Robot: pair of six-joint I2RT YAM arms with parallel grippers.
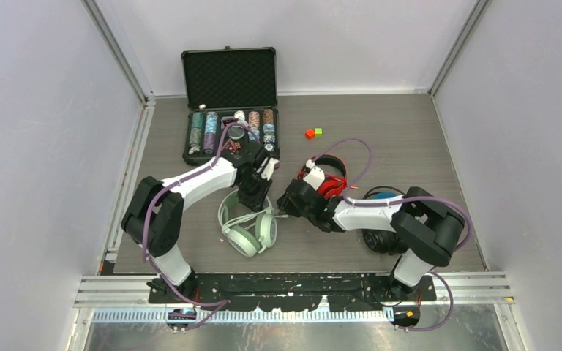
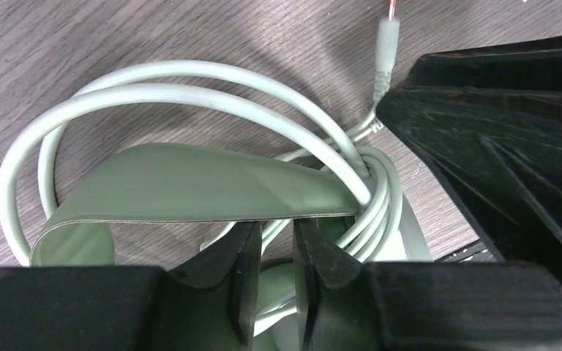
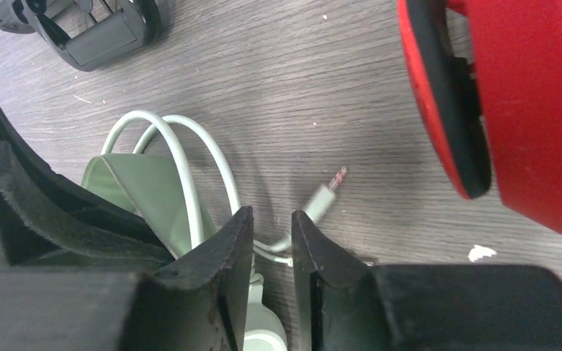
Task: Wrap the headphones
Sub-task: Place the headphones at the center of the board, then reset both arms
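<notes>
The mint-green headphones lie on the table between both grippers. Their cable loops round the headband. My left gripper reaches down at the headband; its jaws stand a narrow gap apart, and thin cable strands run through without filling it. My right gripper is just to the right, open, with the thin cable crossing loose between its tips. The jack plug rests free on the wood. The red headphones lie behind the right gripper. The black headphones sit partly under the right arm.
An open black case holding poker chips stands at the back left, right behind the left arm. Two small cubes, red and green, lie at the back centre. The two grippers are almost touching each other.
</notes>
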